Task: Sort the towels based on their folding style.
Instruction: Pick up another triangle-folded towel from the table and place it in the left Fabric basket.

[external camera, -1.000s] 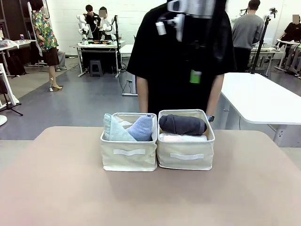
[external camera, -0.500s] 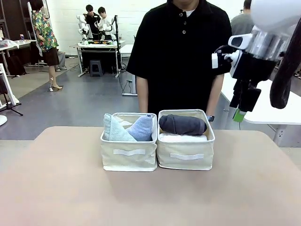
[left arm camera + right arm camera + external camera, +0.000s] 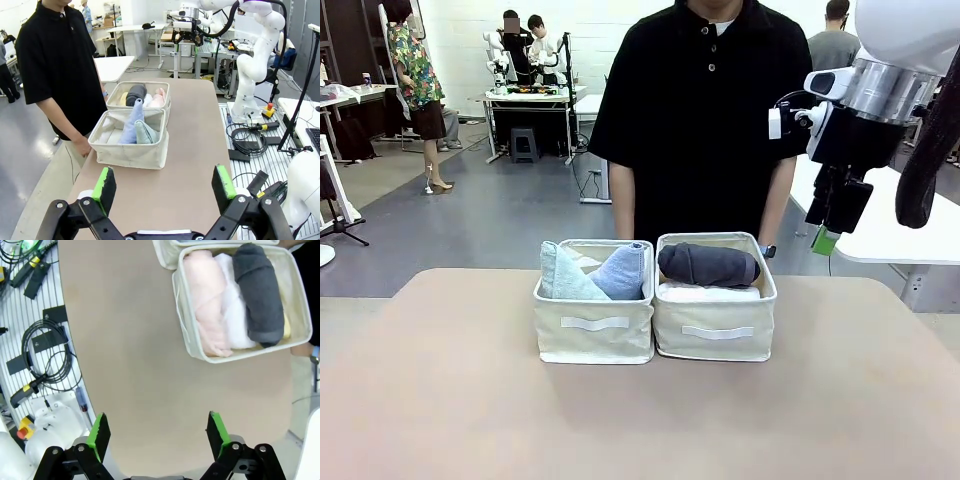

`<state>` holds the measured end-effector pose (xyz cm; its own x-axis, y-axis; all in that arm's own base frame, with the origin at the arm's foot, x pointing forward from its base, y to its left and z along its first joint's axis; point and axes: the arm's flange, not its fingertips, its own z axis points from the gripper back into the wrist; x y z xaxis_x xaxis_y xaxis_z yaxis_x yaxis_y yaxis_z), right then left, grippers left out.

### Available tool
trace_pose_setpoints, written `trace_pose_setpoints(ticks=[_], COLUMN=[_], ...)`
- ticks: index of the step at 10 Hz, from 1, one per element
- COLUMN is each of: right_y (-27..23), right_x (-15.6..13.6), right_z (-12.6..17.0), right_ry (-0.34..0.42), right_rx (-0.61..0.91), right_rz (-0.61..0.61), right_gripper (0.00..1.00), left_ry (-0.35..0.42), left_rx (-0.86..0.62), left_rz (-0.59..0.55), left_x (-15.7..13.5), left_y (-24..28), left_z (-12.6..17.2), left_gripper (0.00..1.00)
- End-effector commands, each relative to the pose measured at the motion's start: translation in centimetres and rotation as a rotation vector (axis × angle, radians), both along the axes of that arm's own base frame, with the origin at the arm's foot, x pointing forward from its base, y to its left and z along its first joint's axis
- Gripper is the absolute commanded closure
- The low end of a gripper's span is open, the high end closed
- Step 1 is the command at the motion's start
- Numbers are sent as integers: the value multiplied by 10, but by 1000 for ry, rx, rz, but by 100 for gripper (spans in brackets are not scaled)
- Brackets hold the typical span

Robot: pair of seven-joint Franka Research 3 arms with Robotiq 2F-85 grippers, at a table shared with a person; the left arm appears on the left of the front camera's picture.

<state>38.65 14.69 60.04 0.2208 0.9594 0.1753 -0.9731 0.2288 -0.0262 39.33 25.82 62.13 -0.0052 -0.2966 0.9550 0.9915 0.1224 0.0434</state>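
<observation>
Two cream bins stand side by side mid-table. The left bin point(image 3: 592, 335) holds the pale grey-green cone towel point(image 3: 558, 275) and the light blue cone towel point(image 3: 622, 272). The right bin point(image 3: 715, 338) holds the dark grey roll point(image 3: 708, 264) beside the white roll point(image 3: 705, 292). From above, the pink roll point(image 3: 207, 300), white roll point(image 3: 231, 305), dark grey roll point(image 3: 257, 292) and a sliver of the yellow roll point(image 3: 287, 330) lie packed together. My right gripper point(image 3: 832, 222) hangs open, high above the table's right side. My left gripper point(image 3: 165, 185) is open and empty, well back from the bins.
A person in a black shirt point(image 3: 705, 110) stands close behind the bins, one hand point(image 3: 80, 146) at the table edge. The bare tan tabletop point(image 3: 640, 420) spreads around the bins. Cables point(image 3: 40, 365) lie on a white slatted bench beside the table. A white table point(image 3: 880, 210) stands at the right.
My right arm has swung from high above the bins out to the right side, then barely moved. The towels and bins stayed put.
</observation>
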Motion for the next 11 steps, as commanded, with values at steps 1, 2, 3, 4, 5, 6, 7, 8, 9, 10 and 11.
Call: trace_pose_setpoints(ticks=[1,2,3,4,5,6,7,8,9,10,11], right_y=[-3,0,-39,-92,-154,-201,-243,-282,-314,-340,-358], right_x=[0,0,-2,-5,-6,-10,-14,-17,-19,-26,-34], right_z=[-1,0,26,46,58,60,57,48,35,20,12], right_ry=[3,0,44,62,-14,-45,-83,-112,-130,-146,-169], right_rx=[-15,0,119,293,437,559,647,780,878,956,1008], right_rz=[16,0,151,255,232,232,247,206,153,133,110], right_gripper=[0,0,0,0,0,0,0,0,0,0,0], left_ry=[-4,-4,-4,-4,-4,-4,-4,-4,-4,-4,-4], left_rx=[10,10,10,10,10,10,10,10,10,10,10], left_rz=[7,7,7,7,7,7,7,7,7,7,7], left_x=[-2,-2,-2,-2,-2,-2,-2,-2,-2,-2,-2], left_y=[-1,-1,-1,-1,-1,-1,-1,-1,-1,-1,-1], left_z=[-1,-1,-1,-1,-1,-1,-1,-1,-1,-1,-1], left_gripper=[0,0,0,0,0,0,0,0,0,0,0])
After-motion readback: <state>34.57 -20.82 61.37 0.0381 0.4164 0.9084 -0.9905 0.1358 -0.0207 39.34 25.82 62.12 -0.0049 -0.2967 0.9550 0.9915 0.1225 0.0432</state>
